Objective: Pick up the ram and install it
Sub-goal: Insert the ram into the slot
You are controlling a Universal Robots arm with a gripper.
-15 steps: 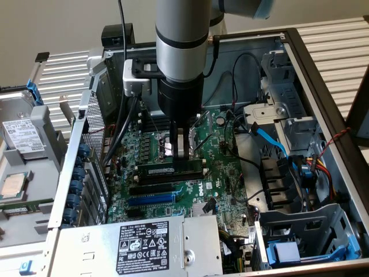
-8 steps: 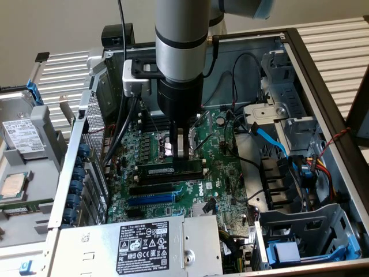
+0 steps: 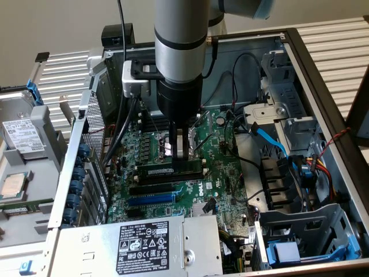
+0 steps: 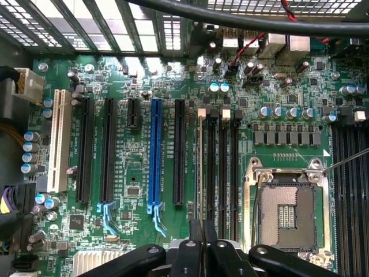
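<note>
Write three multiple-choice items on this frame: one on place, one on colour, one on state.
1. Where is the gripper?
A. over the power supply
B. over the motherboard, just above the ram
C. outside the case

2. What colour is the one coloured long expansion slot?
A. red
B. yellow
C. blue

3. In what state is the CPU socket?
A. bare, with no cooler on it
B. under a fan cooler
C. buried under cables

Key:
1 B, the exterior view has the fingers right over the stick.
2 C, it stands blue among black slots.
3 A, the wrist view shows its metal frame uncovered.
</note>
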